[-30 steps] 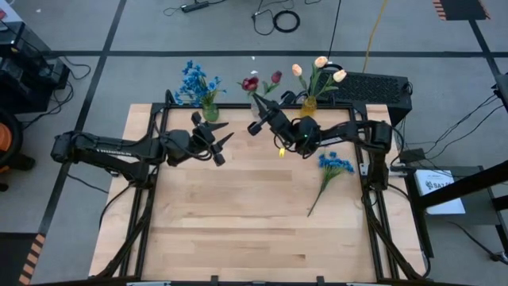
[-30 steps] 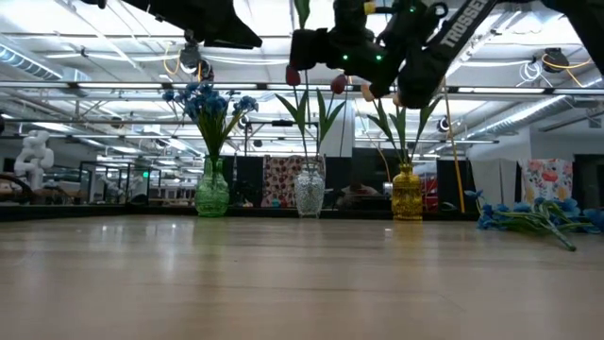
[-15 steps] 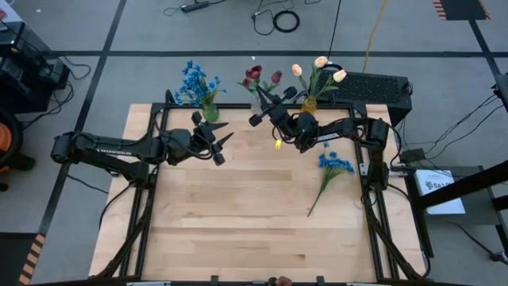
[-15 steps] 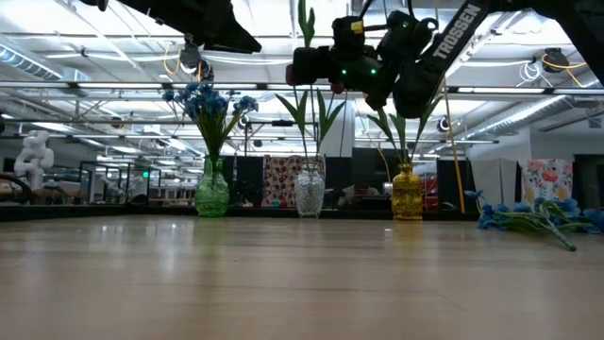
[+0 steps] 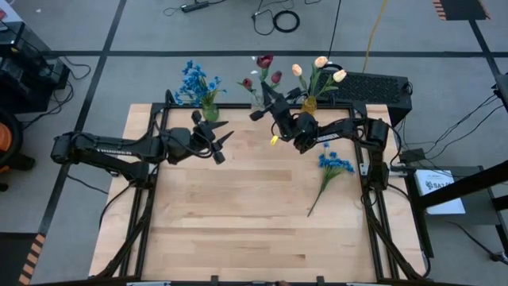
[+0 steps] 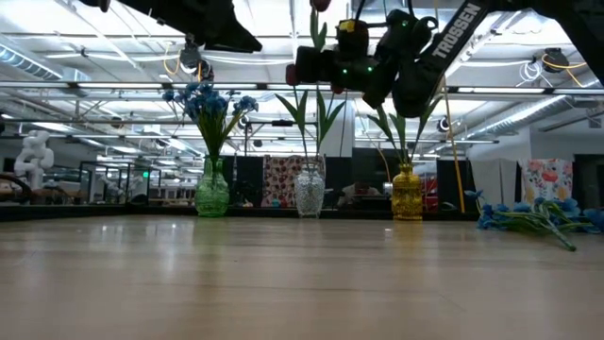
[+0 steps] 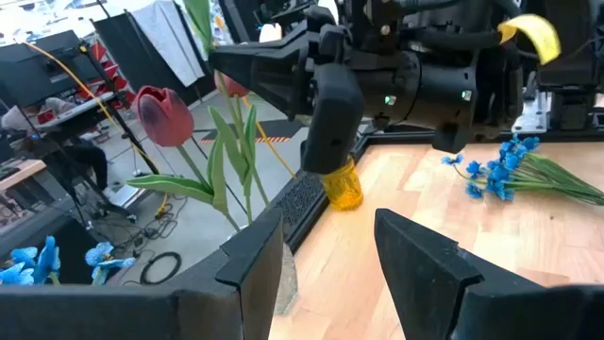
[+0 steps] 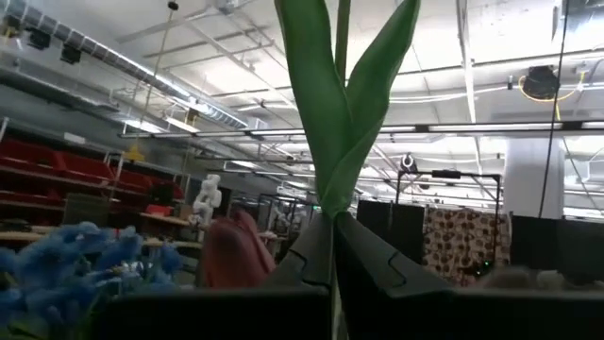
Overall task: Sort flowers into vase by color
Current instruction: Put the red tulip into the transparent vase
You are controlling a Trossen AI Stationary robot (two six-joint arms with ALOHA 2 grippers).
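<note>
- A pale wooden table (image 5: 254,214) stands on a grey floor in a workshop; three vases line its far edge.
- At far left is a green glass vase (image 6: 212,195) of small bright blue blossoms (image 5: 193,80), at the middle a clear vase (image 6: 310,194) of dark red tulips (image 5: 275,78), and to its right a yellow vase (image 6: 407,194) of cream-yellow tulips (image 5: 319,63).
- The right gripper (image 5: 263,106), above the far middle of the table, is clamped on the green stem of a dark red tulip (image 5: 264,60), whose head rises above the clear vase.
- To do this well, I judge the stem end should line up over the clear vase's mouth, stay upright, and go down slowly so the leaves do not snag the tulips already there; release only once it is seated.
- The left gripper (image 5: 221,145) hangs over the far-left part of the table, its jaws parted around nothing.
- A loose bunch of blue blossoms (image 5: 335,164) lies on the right of the table, probably meant for the green vase.
</note>
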